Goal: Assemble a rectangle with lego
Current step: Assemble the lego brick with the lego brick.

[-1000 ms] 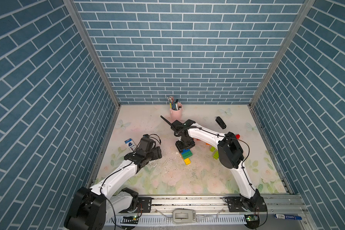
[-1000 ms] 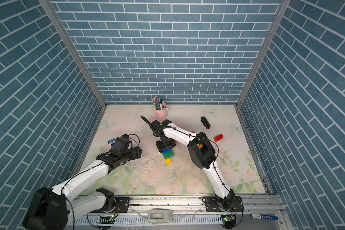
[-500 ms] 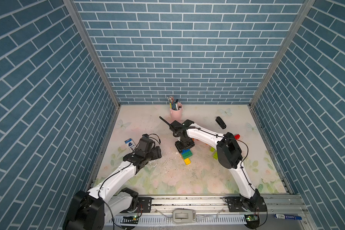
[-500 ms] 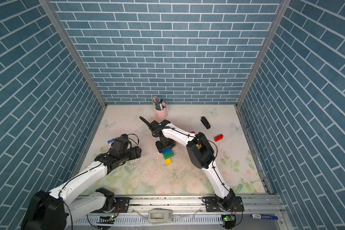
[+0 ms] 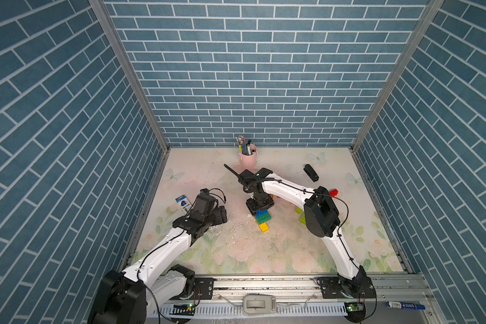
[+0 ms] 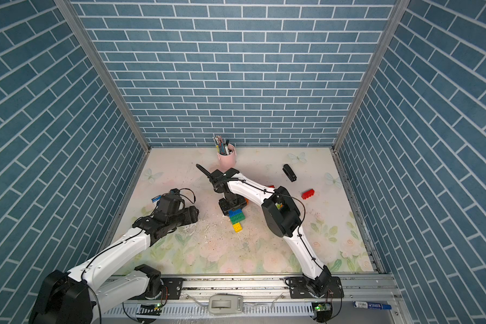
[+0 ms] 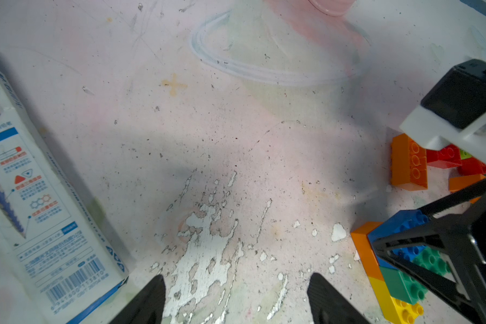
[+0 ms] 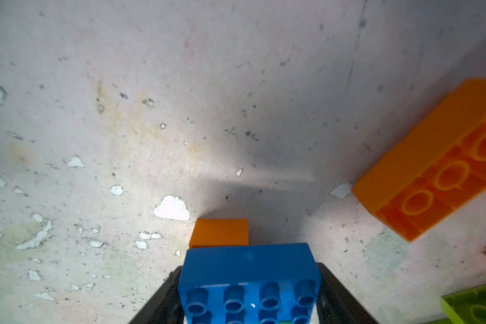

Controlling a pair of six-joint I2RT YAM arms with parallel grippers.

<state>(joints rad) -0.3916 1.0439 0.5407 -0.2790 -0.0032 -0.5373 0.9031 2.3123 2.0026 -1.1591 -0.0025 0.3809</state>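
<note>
Table [image 5: 264,252] has the build [image 5: 263,220] dead centre, spare bricks [image 5: 333,192] loose around 2 to 3 o'clock of it. Left gripper [image 7: 237,277] sits at 9 o'clock, fingers spread, nothing in them. Right gripper [image 8: 249,268] straddles the blue brick [image 7: 396,224] on top, can't tell if it's pinching or just loose. If it lifts with any grip on, I reckon the brick pops off or drags the row crooked. Pink cup [image 5: 248,158] at 12 o'clock holds pens [image 5: 243,141]

Glossy plastic lego [image 8: 250,269]; tabletop [image 7: 208,140] matt, seemingly flaking.
</note>
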